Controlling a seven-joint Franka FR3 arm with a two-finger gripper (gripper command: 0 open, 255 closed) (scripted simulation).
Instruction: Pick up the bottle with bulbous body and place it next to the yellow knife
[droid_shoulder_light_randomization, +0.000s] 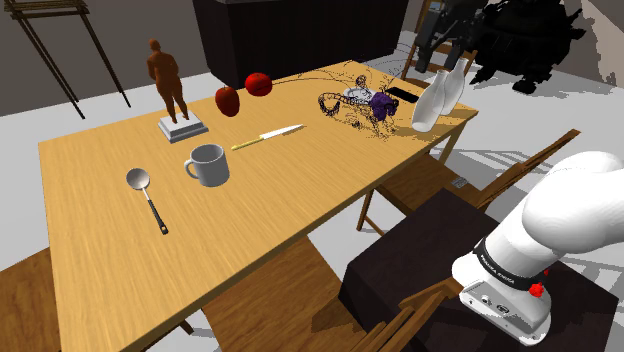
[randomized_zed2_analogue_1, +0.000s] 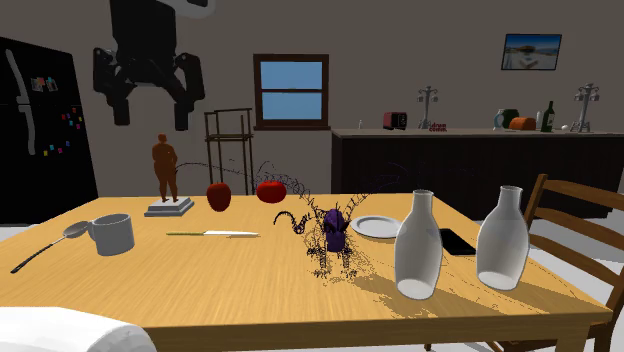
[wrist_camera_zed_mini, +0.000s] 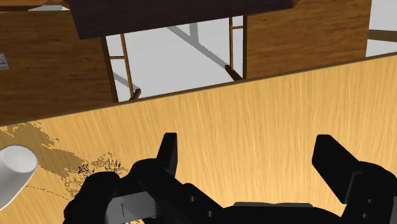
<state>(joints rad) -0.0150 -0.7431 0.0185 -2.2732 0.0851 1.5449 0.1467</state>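
Two white bottles stand at the table's far end. The slimmer one (droid_shoulder_light_randomization: 429, 106) (randomized_zed2_analogue_1: 417, 252) is nearer the purple wire tangle (droid_shoulder_light_randomization: 362, 104) (randomized_zed2_analogue_1: 334, 232); the wider-bodied one (droid_shoulder_light_randomization: 455, 86) (randomized_zed2_analogue_1: 502, 240) stands beside it. The knife (droid_shoulder_light_randomization: 268, 136) (randomized_zed2_analogue_1: 214, 234) with its yellow handle lies mid-table. My black gripper (droid_shoulder_light_randomization: 447, 42) (randomized_zed2_analogue_1: 150, 98) (wrist_camera_zed_mini: 248, 149) hangs open high above the bottles, empty, over bare tabletop. A white bottle's base (wrist_camera_zed_mini: 15, 168) shows off to one side of the fingers.
On the wooden table (droid_shoulder_light_randomization: 110, 260) are a brown figurine (droid_shoulder_light_randomization: 170, 85), two red fruits (droid_shoulder_light_randomization: 243, 92), a white mug (droid_shoulder_light_randomization: 208, 165), a ladle (droid_shoulder_light_randomization: 146, 194), a plate (randomized_zed2_analogue_1: 377, 226) and a black phone (droid_shoulder_light_randomization: 403, 96). Wooden chairs (droid_shoulder_light_randomization: 500, 175) stand along the edge.
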